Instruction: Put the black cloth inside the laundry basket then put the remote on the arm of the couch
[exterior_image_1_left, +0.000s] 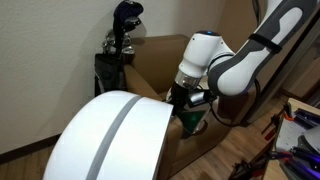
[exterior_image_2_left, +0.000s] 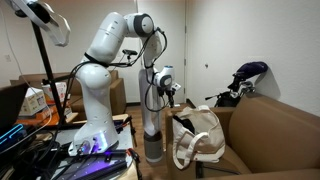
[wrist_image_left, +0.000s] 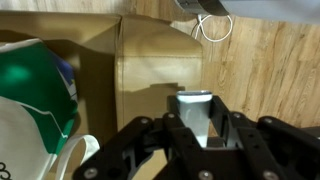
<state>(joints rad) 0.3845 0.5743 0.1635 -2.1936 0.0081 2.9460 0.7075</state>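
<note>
The wrist view shows most. The tool (wrist_image_left: 196, 104) is clenched on the remote (wrist_image_left: 196, 115), a grey oblong piece with a paler upper end. The two dark fingers (wrist_image_left: 172, 125) press against its sides. Behind it lies the arm of the couch (wrist_image_left: 150, 65), flat and tan-brown with a seam running down it, and a shadow falls on the padding just beside the remote. Whether the remote touches the padding cannot be told from here. At the left edge of this view sits the laundry basket (wrist_image_left: 35, 95), with a green part and cream fabric around it. On the right is the wooden floor (wrist_image_left: 270, 70), with a white cable loop (wrist_image_left: 212, 27) lying on it.

Both exterior views show the tool, but the remote is too small to make out in either. In an exterior view the tool (exterior_image_2_left: 168, 94) hangs over the couch arm, beside the cream laundry basket (exterior_image_2_left: 200, 135), which sags against the brown couch (exterior_image_2_left: 270, 130) with its loop handles drooping. A black golf bag (exterior_image_2_left: 243, 80) stands behind.

In an exterior view a large white domed shape (exterior_image_1_left: 110, 135) fills the foreground. It hides part of the couch (exterior_image_1_left: 150, 60), and only a green scrap of the basket (exterior_image_1_left: 191, 122) shows below the tool (exterior_image_1_left: 188, 100).
</note>
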